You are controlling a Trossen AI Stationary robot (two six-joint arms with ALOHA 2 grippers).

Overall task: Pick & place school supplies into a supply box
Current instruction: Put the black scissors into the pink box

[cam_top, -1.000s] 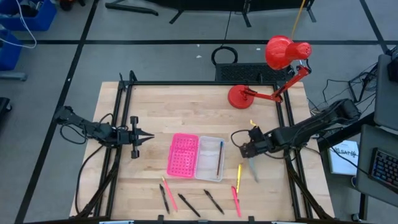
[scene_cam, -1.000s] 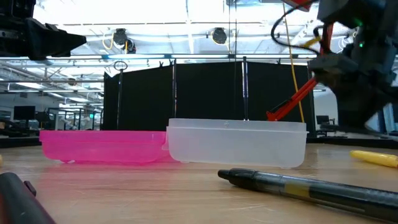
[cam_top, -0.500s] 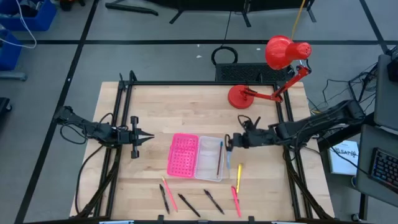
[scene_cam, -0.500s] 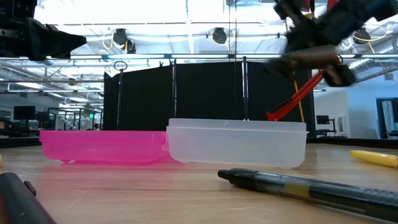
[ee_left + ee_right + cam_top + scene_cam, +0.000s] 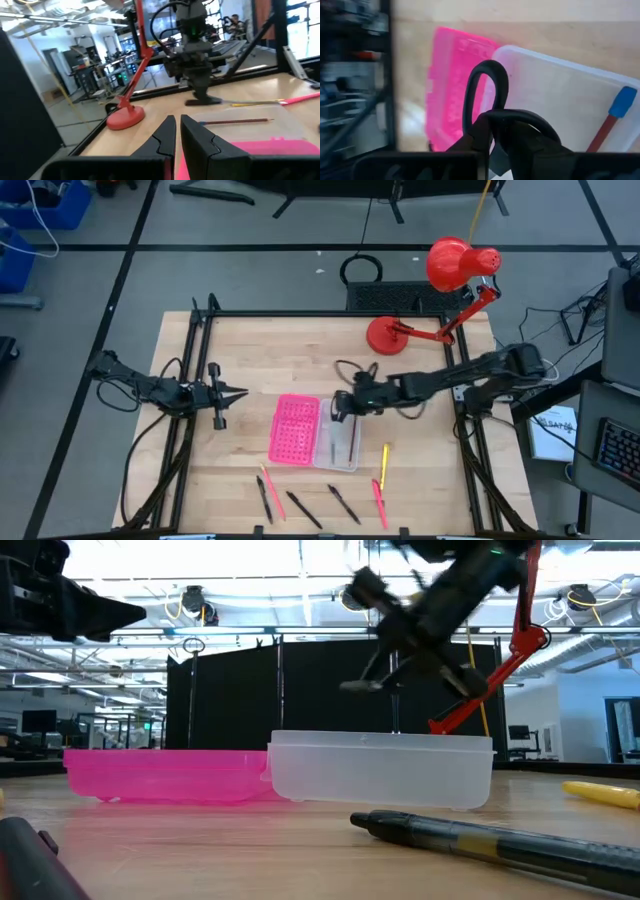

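High view: right claw [image 5: 343, 406] gripping scissors [image 5: 487, 102], hovering over supply box [image 5: 338, 442] mid-surface; placing step; next needing release into clear half; left claw [image 5: 238, 393] closed, waiting near left edge

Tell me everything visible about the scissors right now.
The small black-handled scissors have looped plastic handles; their silver blades hardly show. The right pincer is shut on them, holding them in the air above the clear plastic pencil case, beside its pink perforated lid. They touch nothing but the pincer.
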